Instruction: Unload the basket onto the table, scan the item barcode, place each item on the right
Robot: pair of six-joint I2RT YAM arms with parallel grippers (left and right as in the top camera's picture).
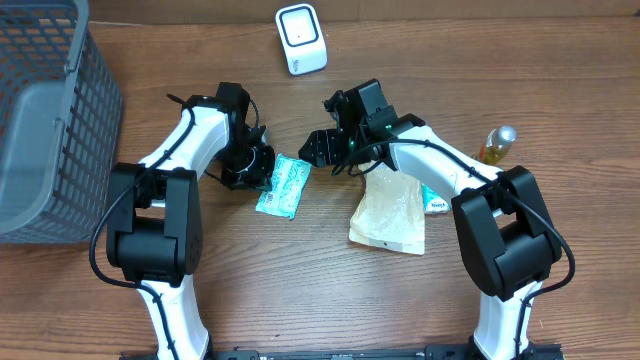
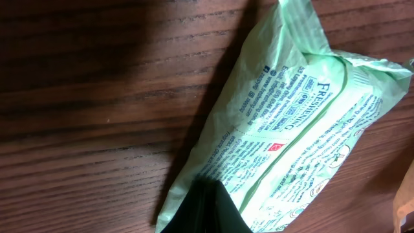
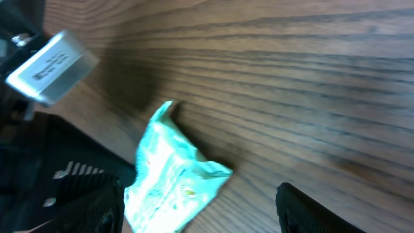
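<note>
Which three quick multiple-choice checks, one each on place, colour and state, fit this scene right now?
1. Where in the overhead view is the scanner? A bottom left B top centre C far right
2. What colour is the pack? A red B black C green
3. The right end effector is: A open B shut C out of view
Answers: B, it sits at the picture's upper middle; C, pale green printed wrapper; A, its fingers stand wide apart.
</note>
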